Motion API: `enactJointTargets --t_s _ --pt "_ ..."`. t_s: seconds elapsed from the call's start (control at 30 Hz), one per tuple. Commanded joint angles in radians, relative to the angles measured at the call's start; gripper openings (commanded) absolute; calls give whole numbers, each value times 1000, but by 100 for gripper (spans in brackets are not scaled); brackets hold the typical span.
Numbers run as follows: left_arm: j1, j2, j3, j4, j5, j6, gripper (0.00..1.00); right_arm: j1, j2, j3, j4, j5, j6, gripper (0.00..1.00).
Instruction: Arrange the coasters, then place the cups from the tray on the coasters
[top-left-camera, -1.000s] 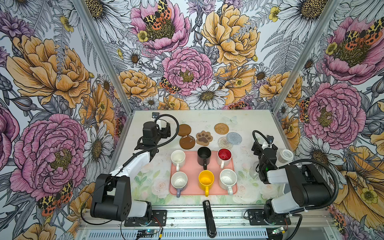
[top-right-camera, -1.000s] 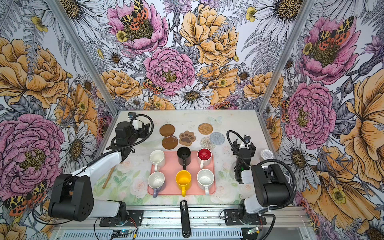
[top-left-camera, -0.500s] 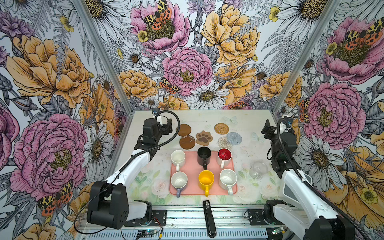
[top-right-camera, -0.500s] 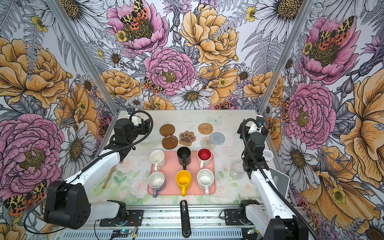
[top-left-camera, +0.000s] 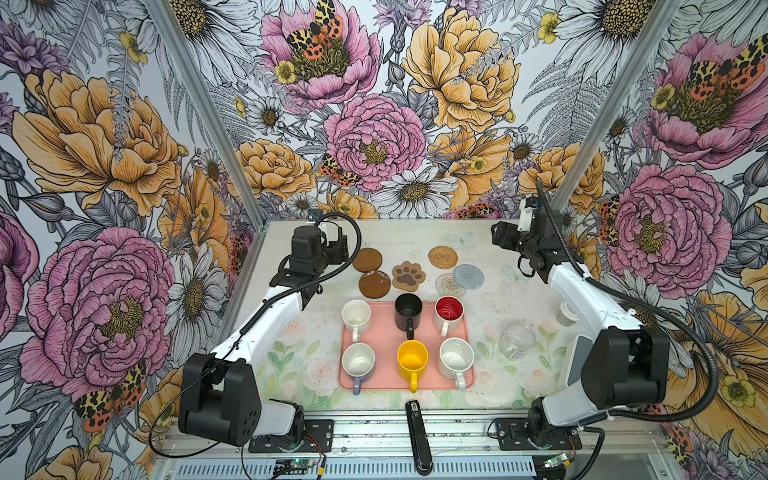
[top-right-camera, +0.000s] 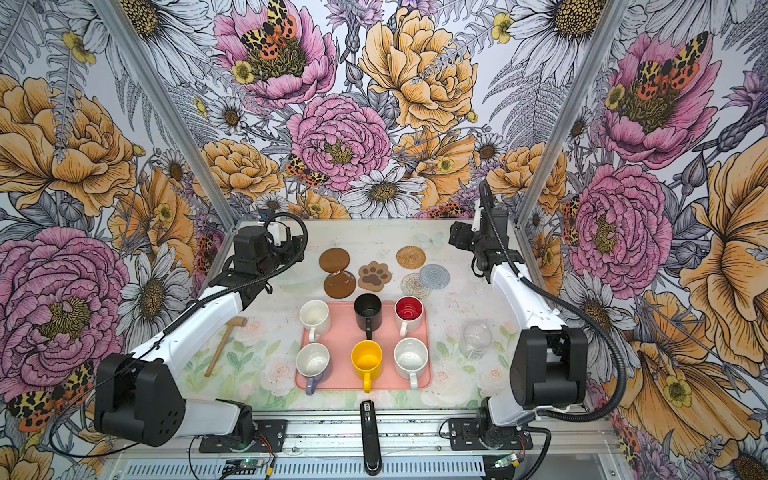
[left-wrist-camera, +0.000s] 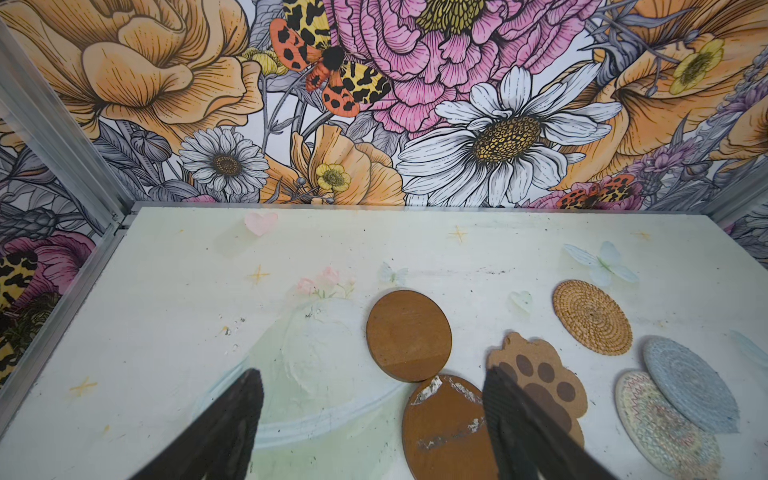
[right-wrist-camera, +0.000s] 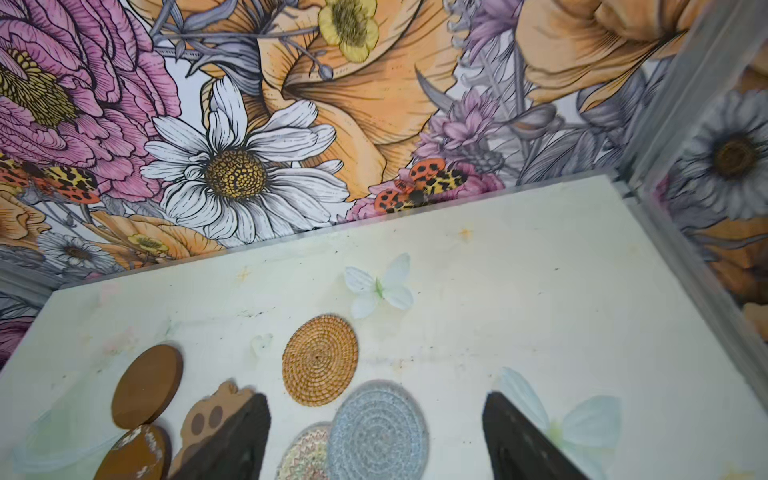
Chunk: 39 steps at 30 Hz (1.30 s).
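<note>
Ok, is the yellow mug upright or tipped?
Upright. In both top views the yellow mug stands on the tray with its round mouth facing up.

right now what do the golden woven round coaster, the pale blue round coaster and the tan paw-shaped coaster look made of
Golden woven round coaster: likely rattan or straw, matte; a tight spiral of strands shows.
Pale blue round coaster: probably coiled cotton cord, soft, matte; concentric ridged rings.
Tan paw-shaped coaster: perhaps cork or fibreboard, matte; grainy face, darker printed pads.
</note>
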<state>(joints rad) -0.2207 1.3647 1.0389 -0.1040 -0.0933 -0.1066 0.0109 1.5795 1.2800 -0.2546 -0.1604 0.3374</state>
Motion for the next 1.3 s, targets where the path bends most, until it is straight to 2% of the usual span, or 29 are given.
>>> enactJointTargets --t_s 0.0,0.2,0.33,0.6,0.83,1.03,1.27 --pt "6 -47 -14 -13 -17 -57 84 3 90 73 -128 -119 41 77" --pt "87 -50 -27 -24 88 -150 82 8 212 137 -186 -114 46 75" --pt "127 -63 -45 -26 119 -180 82 8 304 194 -268 -89 19 73" --pt "139 -75 -66 -33 143 -197 82 8 445 256 -354 -69 9 66" --pt "138 -81 -82 -44 151 -204 82 9 485 250 -399 -29 -14 63" --pt "139 -76 -82 -43 163 -211 83 15 510 250 -431 35 -34 54" --pt "138 -66 -80 -42 167 -218 82 20 561 264 -463 79 -46 39"
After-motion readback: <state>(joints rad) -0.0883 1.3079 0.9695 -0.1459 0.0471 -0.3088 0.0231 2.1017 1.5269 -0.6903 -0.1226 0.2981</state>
